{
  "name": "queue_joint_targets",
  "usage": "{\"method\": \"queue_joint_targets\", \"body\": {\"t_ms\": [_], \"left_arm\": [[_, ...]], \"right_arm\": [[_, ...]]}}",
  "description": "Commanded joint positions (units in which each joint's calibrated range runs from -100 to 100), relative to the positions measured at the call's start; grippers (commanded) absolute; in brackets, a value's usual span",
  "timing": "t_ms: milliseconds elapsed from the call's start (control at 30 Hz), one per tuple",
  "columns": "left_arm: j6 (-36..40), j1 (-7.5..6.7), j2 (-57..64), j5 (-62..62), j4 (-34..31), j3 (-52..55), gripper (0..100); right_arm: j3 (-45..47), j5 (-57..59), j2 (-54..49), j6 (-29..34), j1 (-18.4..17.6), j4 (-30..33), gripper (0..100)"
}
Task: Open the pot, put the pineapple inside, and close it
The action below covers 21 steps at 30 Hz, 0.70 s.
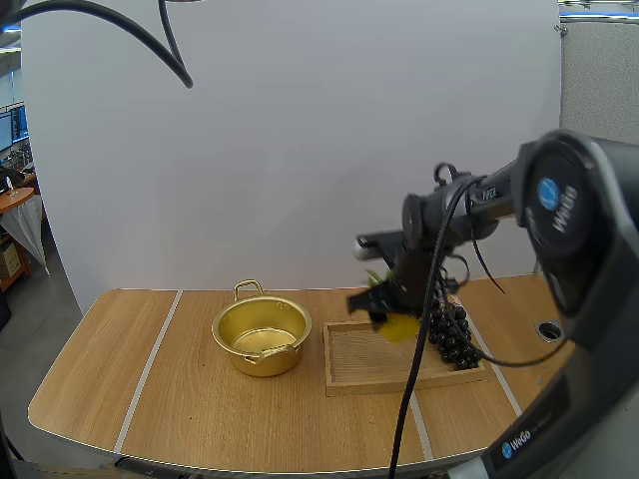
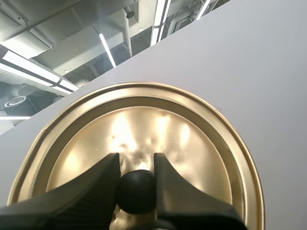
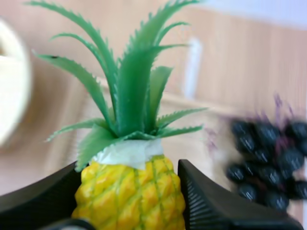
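While the pot (image 1: 262,336) stands open near the middle of the table (image 1: 100,379), its lid (image 2: 144,120) is held off it by the left gripper (image 2: 136,165). The left fingers (image 2: 96,184) are clamped on the black knob (image 2: 136,191) at the lid's centre, one ribbed face pressed to each side. The gold lid surface is seen all round the knob, ringed by a raised rim.

Pot: gold, two handles, one turned to the table's rear edge and one to its front edge. A bare gold bottom is seen inside.

Tray (image 1: 389,385): wooden, set just right of the pot with a narrow gap between them, in the right half of the table and nearer the rear edge. Grapes (image 1: 451,334) are laid at the tray's right end, partly over its rim.

The right gripper (image 1: 384,304) is held above the tray's rear edge, grasping the pineapple (image 1: 400,326). In the right wrist view the yellow body is pinched between the two black fingers (image 3: 211,201), and the green leaves (image 3: 129,86) stick out beyond the tips. The pineapple is in the air over the tray, between pot and grapes, and is not yet in the pot. The grapes are seen blurred just beside it.
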<state>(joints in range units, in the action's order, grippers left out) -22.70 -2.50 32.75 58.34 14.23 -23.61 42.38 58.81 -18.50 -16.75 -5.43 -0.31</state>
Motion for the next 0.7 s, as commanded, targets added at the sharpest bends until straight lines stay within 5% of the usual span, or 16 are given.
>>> {"method": "queue_joint_targets", "body": {"t_ms": [0,333,667], "left_arm": [[0.65,-0.11,-0.02,-2.08,0.05,-0.42,0],[0.65,-0.11,-0.02,-2.08,0.05,-0.42,0],[0.65,-0.11,-0.02,-2.08,0.05,-0.42,0]], "right_arm": [[-5.09,4.01,-3.85,-0.43,-4.88,-1.00,0],[-14.88,6.02,-0.03,-0.43,-13.57,-4.43,0],[-20.51,3.84,11.20,-0.01,-16.37,-5.42,0]]}}
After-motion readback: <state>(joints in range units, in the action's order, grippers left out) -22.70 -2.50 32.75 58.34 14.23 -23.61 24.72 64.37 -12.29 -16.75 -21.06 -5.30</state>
